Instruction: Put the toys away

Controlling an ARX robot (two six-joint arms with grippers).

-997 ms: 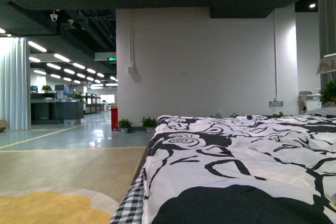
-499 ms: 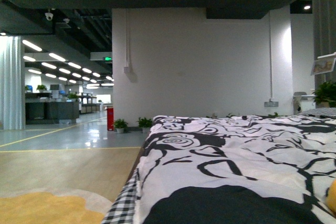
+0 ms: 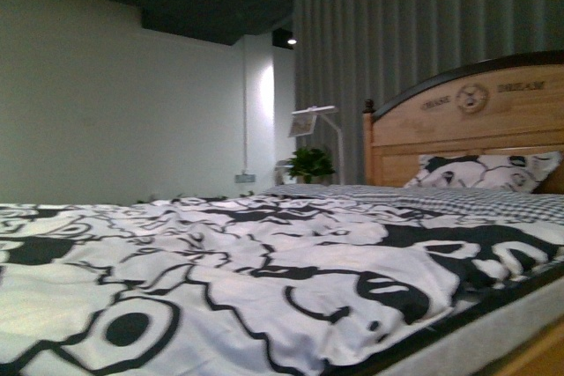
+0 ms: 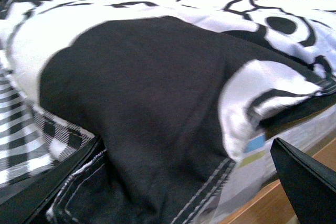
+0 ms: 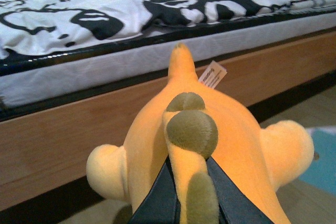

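- The front view has swung round. A moment ago it looked along the bed towards a white wall and an open hall. Now it takes in the wooden headboard [image 3: 467, 121], a patterned pillow [image 3: 485, 171] and the grey curtain [image 3: 423, 24] behind them.
- The black-and-white duvet [image 3: 220, 253] fills the lower front view in both, so the robot seems to have turned beside the bed, not left it.
- I read this as the carrying stage: the toy is already in hand and the robot is turning towards wherever it goes. No box or basket shows in any view, so the put-away spot cannot be named.
- The right gripper [image 5: 190, 182] is clamped on the orange-yellow plush toy [image 5: 236, 129]. Its two dark fingers pinch the ridge along the toy's middle, with olive spots on the ridge just past the fingertips.
- The toy's rounded body bulges out on both sides of the jaws, stubby limbs sticking out to either side. Its pale tag [image 5: 212, 74] hangs at the end farthest from the gripper.
- Beyond the held toy, well apart from it, run the wooden bed frame [image 5: 79, 129] and the mattress [image 5: 79, 72]. The toy hangs lower than the mattress top, clear of the bed.
- Both dark fingers of the left gripper [image 4: 302, 182] show, close over the duvet's edge. It is spread wide, and nothing shows in it.
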